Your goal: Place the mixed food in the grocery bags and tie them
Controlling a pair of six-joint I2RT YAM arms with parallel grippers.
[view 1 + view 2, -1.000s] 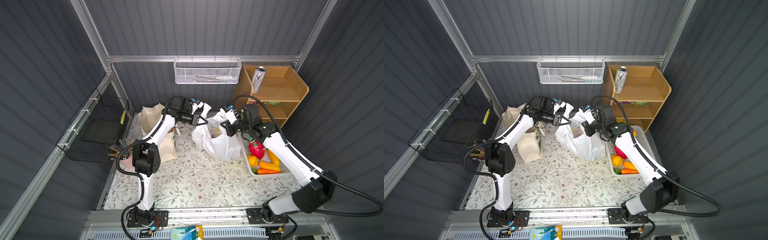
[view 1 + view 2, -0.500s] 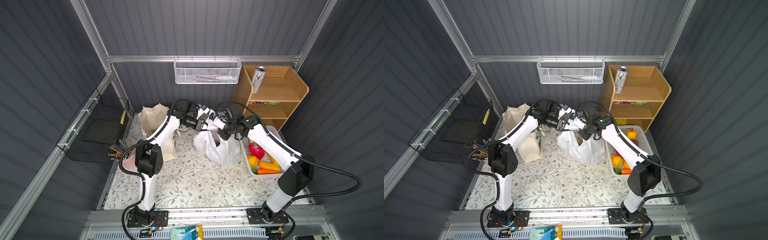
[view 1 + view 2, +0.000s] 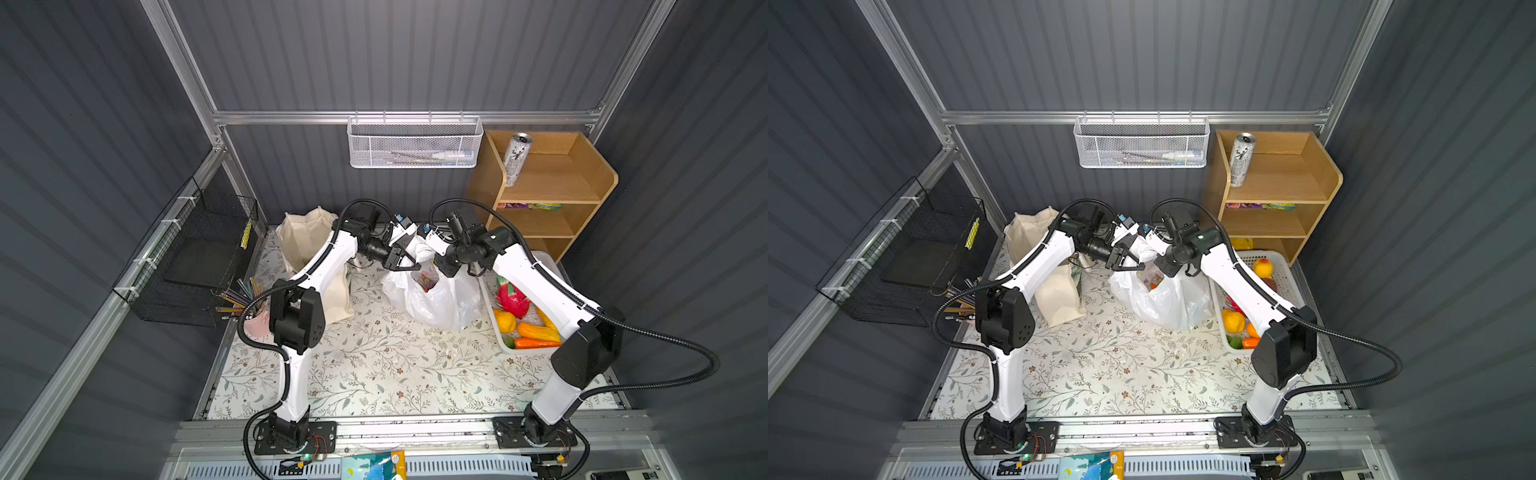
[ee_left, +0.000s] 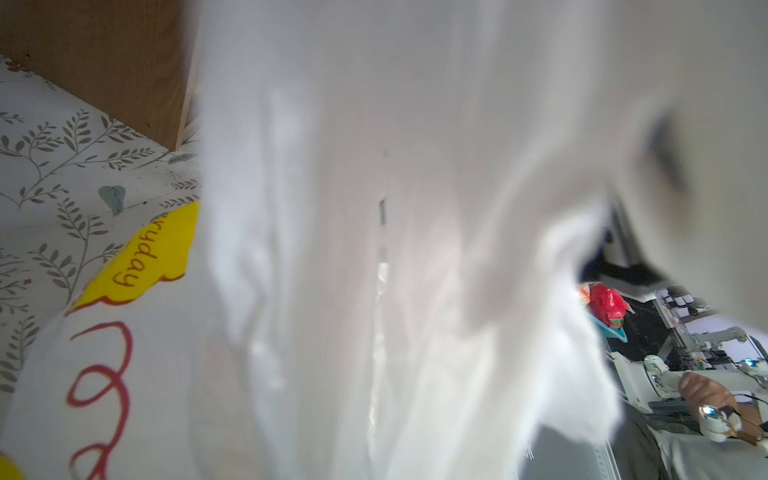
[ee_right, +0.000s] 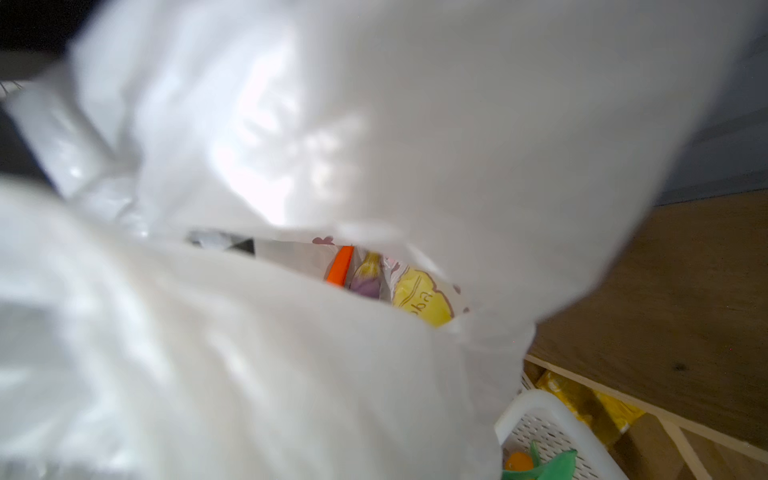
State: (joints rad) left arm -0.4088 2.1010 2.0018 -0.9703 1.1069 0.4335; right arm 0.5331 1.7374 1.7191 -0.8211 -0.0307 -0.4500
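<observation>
The white plastic grocery bag (image 3: 436,299) (image 3: 1167,303) stands mid-table with its mouth drawn up between both grippers. My left gripper (image 3: 409,264) (image 3: 1133,266) sits at the bag's left handle with its black fingers spread apart. My right gripper (image 3: 442,266) (image 3: 1163,268) is shut on the right handle. White plastic (image 4: 374,249) (image 5: 374,124) covers the jaws in both wrist views. An orange item (image 5: 340,270) and a purple one (image 5: 368,274) lie inside the bag. The cream canvas tote (image 3: 303,241) stands at the left. A dragon fruit (image 3: 513,297) and carrots (image 3: 536,343) lie in the white basket (image 3: 552,259).
A wooden shelf (image 3: 582,178) at the back right holds a silver can (image 3: 515,162) and snack packets (image 3: 532,205). A white mesh basket (image 3: 415,145) hangs on the back wall, a black wire basket (image 3: 199,257) on the left wall. A pink pencil cup (image 3: 255,322) stands by the left arm.
Both grippers have come down and closer together over the bag's mouth, pulling the handles inward. The left gripper's fingers, shut before, now stand apart.
</observation>
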